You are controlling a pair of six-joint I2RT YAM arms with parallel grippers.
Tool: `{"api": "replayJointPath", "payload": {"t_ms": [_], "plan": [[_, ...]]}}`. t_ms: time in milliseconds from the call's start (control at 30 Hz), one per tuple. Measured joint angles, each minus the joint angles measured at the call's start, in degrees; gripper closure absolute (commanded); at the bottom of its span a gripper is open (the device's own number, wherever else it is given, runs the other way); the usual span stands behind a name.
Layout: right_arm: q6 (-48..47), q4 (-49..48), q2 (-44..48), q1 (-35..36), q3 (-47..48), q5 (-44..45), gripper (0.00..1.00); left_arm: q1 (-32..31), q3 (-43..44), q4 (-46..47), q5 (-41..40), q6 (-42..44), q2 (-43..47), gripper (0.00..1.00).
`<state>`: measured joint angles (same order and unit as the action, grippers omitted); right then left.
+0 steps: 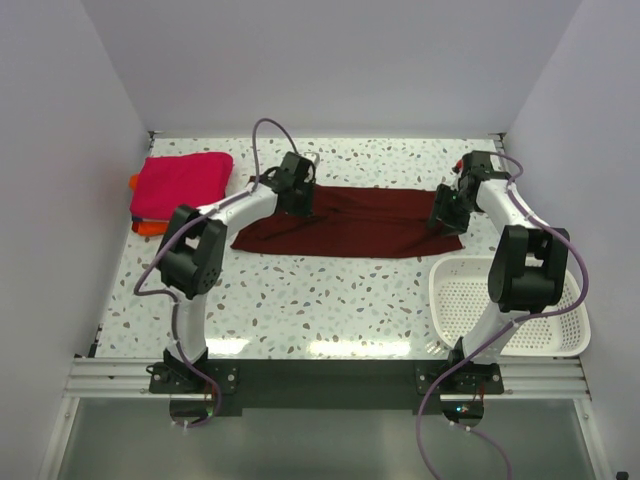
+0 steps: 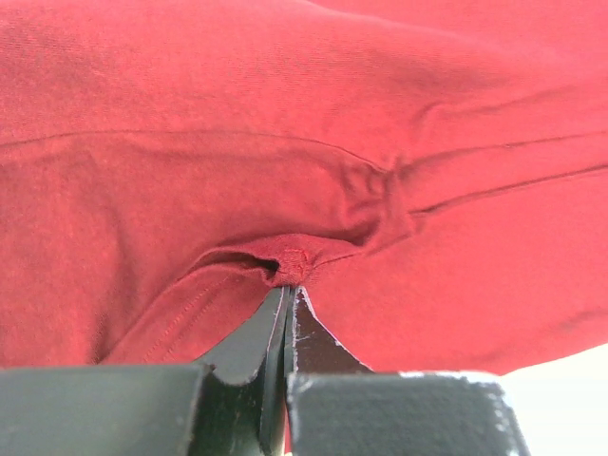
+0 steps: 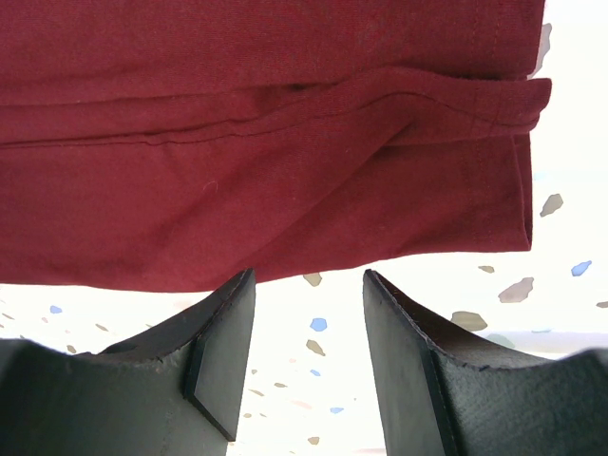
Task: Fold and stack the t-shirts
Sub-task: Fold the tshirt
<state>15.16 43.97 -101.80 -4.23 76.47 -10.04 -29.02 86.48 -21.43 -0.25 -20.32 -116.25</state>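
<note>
Left gripper (image 2: pixel 288 296) — creased maroon t-shirt (image 2: pixel 304 142)

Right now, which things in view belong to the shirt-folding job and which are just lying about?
Job:
maroon t-shirt, laid out on the table
pink t-shirt, folded, on the orange t-shirt
left pincer, shut on the maroon cloth
right pincer, open at its other end

Lying about:
white basket
</note>
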Motion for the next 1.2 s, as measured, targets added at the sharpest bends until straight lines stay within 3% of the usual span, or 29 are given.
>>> {"api": "replayJointPath", "payload": {"t_ms": [867,1000,1033,1100,1200], "plan": [[-0.02,-0.24,-0.07,0.04,-1.95,-0.07,0.47,-6.69,-5.40,-4.52,-2.51,-9.38,2.38,0.99],[-0.04,-0.24,-0.13,0.13,-1.95,-0.09,0.47,-7.67,-5.79,-5.60,-2.14,-10.56,2.71,0.81],[-0.04,-0.24,-0.13,0.20,-1.95,-0.11,0.47,-7.93,-5.79,-5.77,-1.99,-10.64,2.82,0.69],[-0.04,-0.24,-0.13,0.26,-1.95,-0.11,0.47,-8.57,-5.79,-6.19,-1.55,-10.93,3.26,0.57],[-0.04,-0.24,-0.13,0.44,-1.95,-0.13,0.47,-9.18,-5.79,-6.95,-1.18,-11.82,4.13,0.49]]}}
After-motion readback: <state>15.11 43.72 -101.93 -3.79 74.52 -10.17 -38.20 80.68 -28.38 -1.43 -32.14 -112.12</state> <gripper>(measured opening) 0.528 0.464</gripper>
